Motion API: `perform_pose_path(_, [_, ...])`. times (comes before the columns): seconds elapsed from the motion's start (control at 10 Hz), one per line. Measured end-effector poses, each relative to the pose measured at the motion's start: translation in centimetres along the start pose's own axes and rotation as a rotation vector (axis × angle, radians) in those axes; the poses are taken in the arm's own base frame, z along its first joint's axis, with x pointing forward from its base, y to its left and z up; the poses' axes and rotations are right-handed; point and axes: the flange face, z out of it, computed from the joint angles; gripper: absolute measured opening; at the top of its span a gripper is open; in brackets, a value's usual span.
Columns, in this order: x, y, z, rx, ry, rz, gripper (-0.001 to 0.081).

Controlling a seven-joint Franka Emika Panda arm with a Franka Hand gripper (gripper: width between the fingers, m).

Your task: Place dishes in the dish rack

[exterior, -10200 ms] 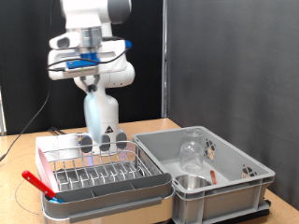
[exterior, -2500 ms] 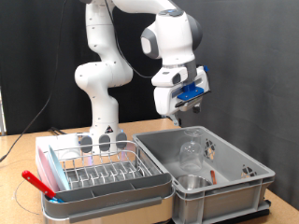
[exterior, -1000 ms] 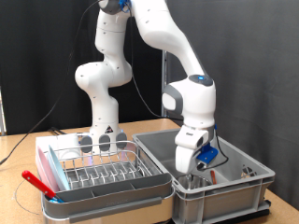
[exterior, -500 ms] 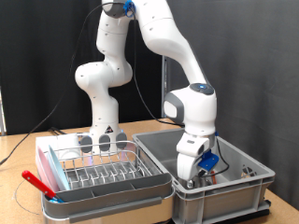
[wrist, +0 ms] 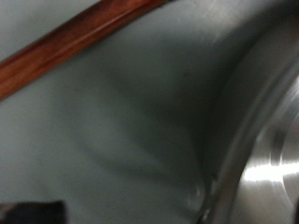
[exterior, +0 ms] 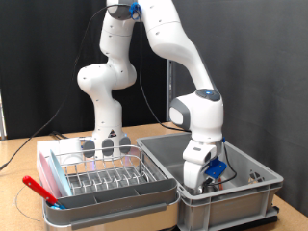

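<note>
My gripper (exterior: 203, 183) is lowered deep into the grey plastic tub (exterior: 241, 192) at the exterior view's right, and the tub's front wall hides its fingertips. In the wrist view the lens is very close to the tub floor. A red-brown utensil handle (wrist: 84, 42) runs slantwise across it, and the curved rim of a shiny metal cup (wrist: 266, 163) fills one side. A dark fingertip (wrist: 28, 213) shows at one corner, with nothing seen between the fingers. The dish rack (exterior: 101, 175), silver wire in a white tray, stands at the exterior view's left with a pink plate and a light-blue plate upright in it.
A red handle sticks out at the front left corner of the rack's tray. The robot's white base (exterior: 106, 130) stands behind the rack. The tub's high walls surround the hand. A black curtain closes off the back.
The arm swung from above the rack to over the tub, then came down into it. In the last half second it sank only slightly lower.
</note>
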Motion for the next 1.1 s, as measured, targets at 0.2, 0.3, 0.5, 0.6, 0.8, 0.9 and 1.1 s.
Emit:
perform_pose_path(0.2, [0.0, 0.1, 0.1, 0.003, -0.001, 0.008, 0.0381])
perform_pose_path(0.3, [0.1, 0.1, 0.2, 0.004, -0.001, 0.012, 0.0246])
perform_pose_path(0.5, [0.2, 0.2, 0.0, 0.012, 0.0, 0.026, 0.0126])
perform_pose_path(0.6, [0.3, 0.2, 0.0, 0.019, -0.002, 0.033, 0.0126])
perform_pose_path(0.8, [0.3, 0.3, -0.3, 0.037, -0.003, 0.032, 0.0124])
perform_pose_path(0.9, [0.4, 0.2, -0.6, 0.055, -0.003, 0.026, 0.0124])
perform_pose_path(1.1, [0.5, -0.1, -2.3, 0.118, 0.008, 0.003, 0.0112])
